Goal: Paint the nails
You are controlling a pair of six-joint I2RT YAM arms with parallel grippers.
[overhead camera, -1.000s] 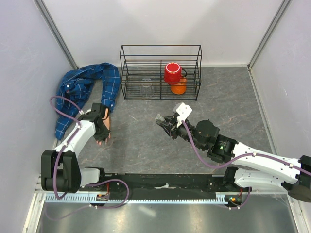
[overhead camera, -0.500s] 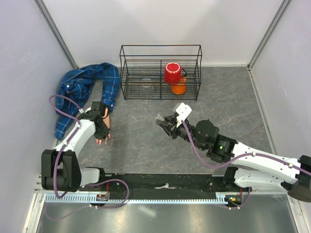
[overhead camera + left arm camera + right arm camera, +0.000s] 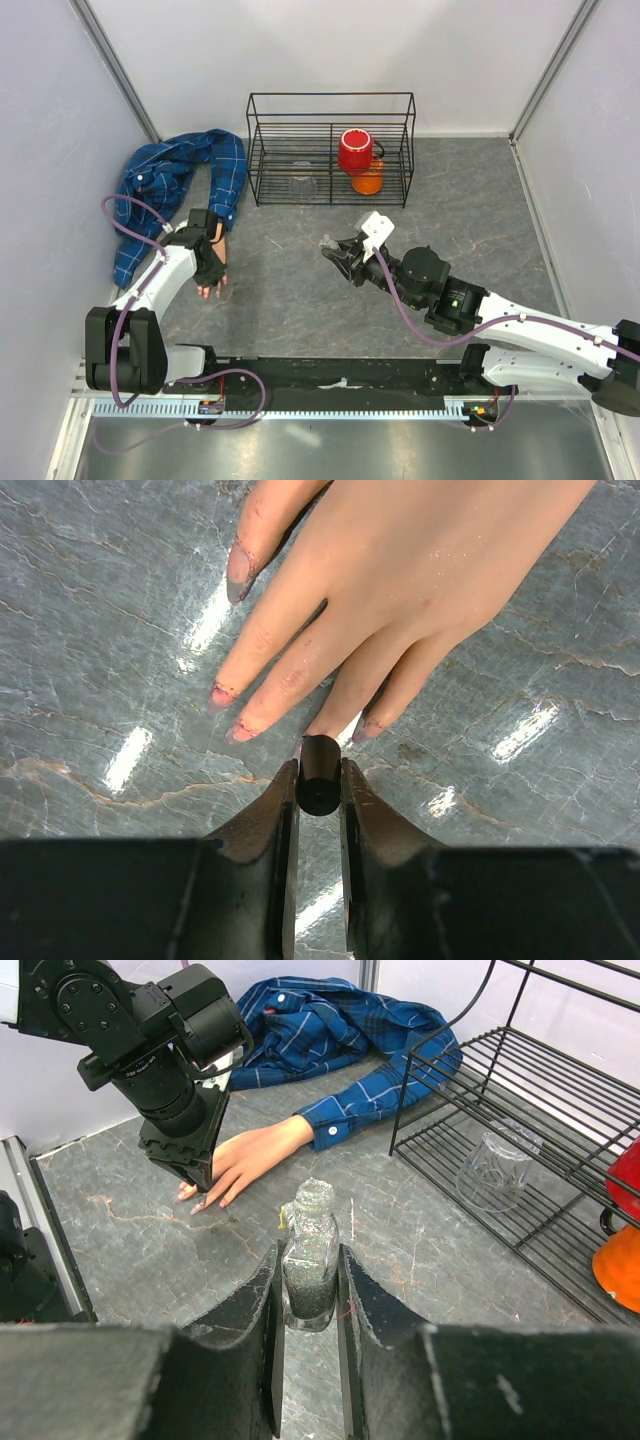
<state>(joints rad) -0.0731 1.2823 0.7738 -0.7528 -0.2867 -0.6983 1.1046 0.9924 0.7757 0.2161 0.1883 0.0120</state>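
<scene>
At the table [image 3: 290, 310]'s left side, under the left gripper [image 3: 208, 262], we cannot make out the nails [image 3: 240, 732] of the fake hand [image 3: 420, 560] from above. The left wrist view shows them smudged pink, one hidden behind the dark cap [image 3: 320, 785] those jaws clamp. Only the right wrist view shows what the right gripper [image 3: 310, 1285] clenches: a glittery bottle [image 3: 310, 1240].

Left gripper [image 3: 209, 276] shifted slightly leftward (a tiny move), above the fake hand [image 3: 215, 290]

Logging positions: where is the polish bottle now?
The bottle is clamped in the right claw: top view, mid-table, right of the fake hand, in front of the wire rack.
</scene>
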